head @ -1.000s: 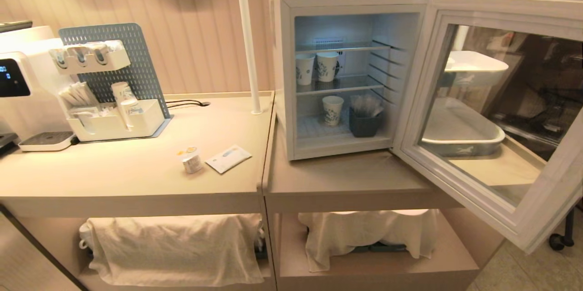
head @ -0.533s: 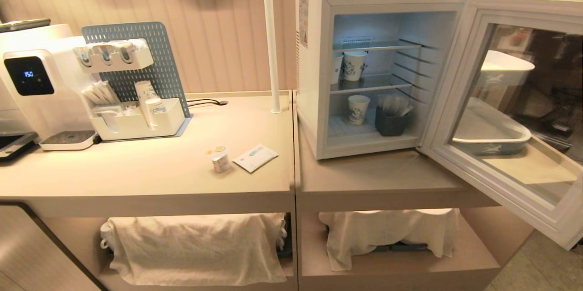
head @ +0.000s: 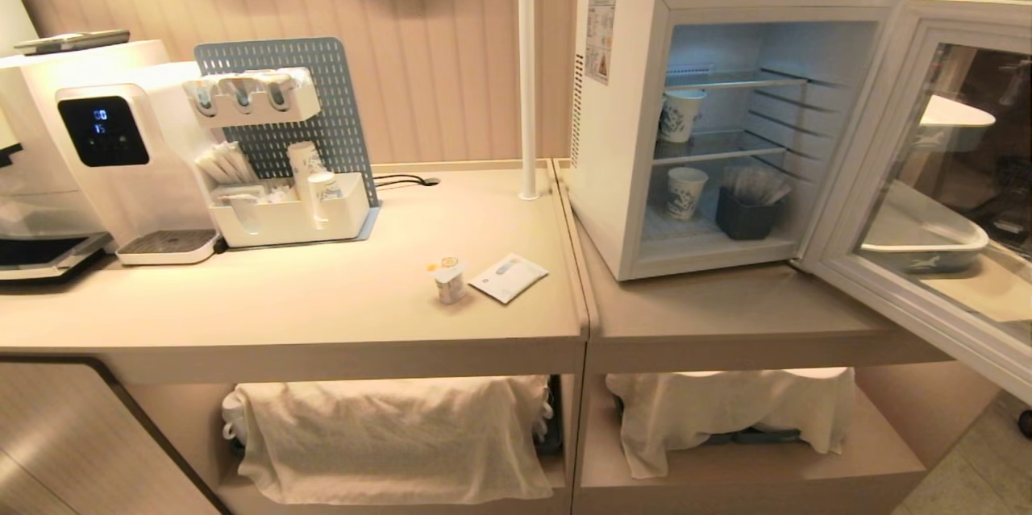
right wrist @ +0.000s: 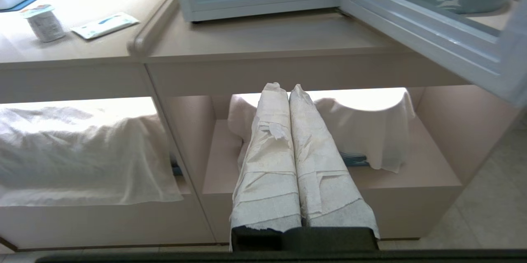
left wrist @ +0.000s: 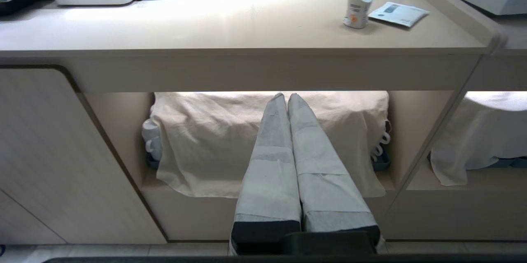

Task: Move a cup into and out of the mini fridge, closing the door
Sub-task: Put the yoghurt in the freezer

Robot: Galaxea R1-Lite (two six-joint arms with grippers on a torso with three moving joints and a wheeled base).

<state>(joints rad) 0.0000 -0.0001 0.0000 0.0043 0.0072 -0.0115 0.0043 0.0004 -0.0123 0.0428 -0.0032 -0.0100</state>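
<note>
The cup, small and white with an orange-printed foil lid, stands on the left counter near its right edge; it also shows as the cup and the cup. The white mini fridge sits on the right counter with its door swung wide open to the right. Neither arm shows in the head view. My left gripper is shut and empty, low in front of the left shelf. My right gripper is shut and empty before the right shelf, below the fridge.
A flat white sachet lies beside the cup. Blue-patterned paper cups and a dark holder stand inside the fridge. A white pole rises between the counters. A dispenser and organiser rack stand at left. Cloths cover the lower shelves.
The whole head view has shifted: counter, cup and fridge all slide rightward in the picture, so the camera has moved left. Nothing on the counter has moved.
</note>
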